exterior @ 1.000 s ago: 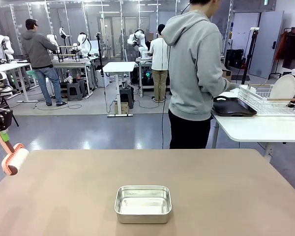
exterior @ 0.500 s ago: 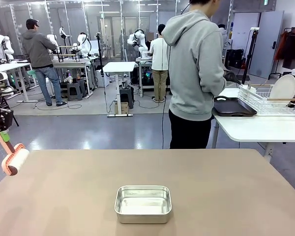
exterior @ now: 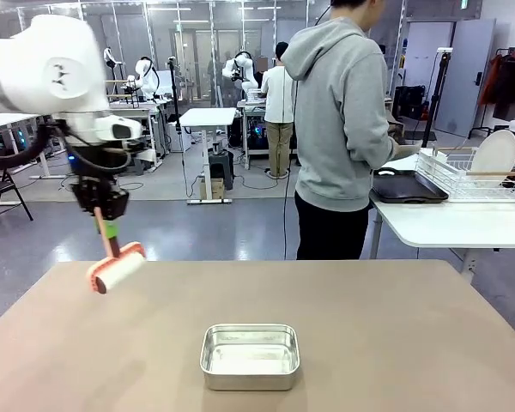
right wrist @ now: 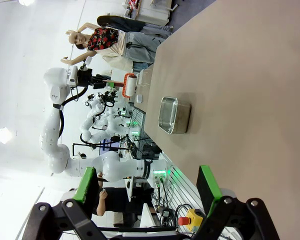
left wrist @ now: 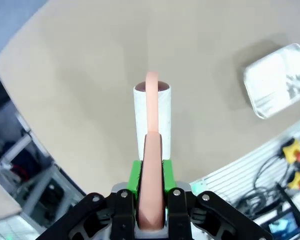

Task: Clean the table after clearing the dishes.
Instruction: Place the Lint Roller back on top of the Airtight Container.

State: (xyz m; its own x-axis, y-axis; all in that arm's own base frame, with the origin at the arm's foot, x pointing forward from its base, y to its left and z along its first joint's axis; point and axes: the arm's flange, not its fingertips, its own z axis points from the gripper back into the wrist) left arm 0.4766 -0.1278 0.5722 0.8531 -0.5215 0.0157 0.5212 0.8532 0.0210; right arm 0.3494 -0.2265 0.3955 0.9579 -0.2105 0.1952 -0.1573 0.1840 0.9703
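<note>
My left gripper (exterior: 108,228) is shut on the salmon handle of a lint roller (exterior: 117,268), which hangs tilted just above the tan table (exterior: 395,335) near its far left edge. In the left wrist view the gripper (left wrist: 152,174) clamps the handle, and the white roll (left wrist: 152,117) points down at the table (left wrist: 90,75). My right gripper (right wrist: 147,186) stands open with nothing between its green pads (right wrist: 85,184), off the table's edge. Of the dishes, a white plate (exterior: 494,154) stands in a wire rack and a dark tray (exterior: 409,186) lies on the white side table.
A silver metal pan (exterior: 250,355) sits near the front middle of the table, also visible as the pan (left wrist: 277,80) and the pan (right wrist: 174,115). A person in a grey hoodie (exterior: 339,120) stands past the far edge, turned toward the white side table (exterior: 446,225).
My left arm has swung in from the left edge, carrying the roller to the right over the table's far left part. The person has stayed at the side table.
</note>
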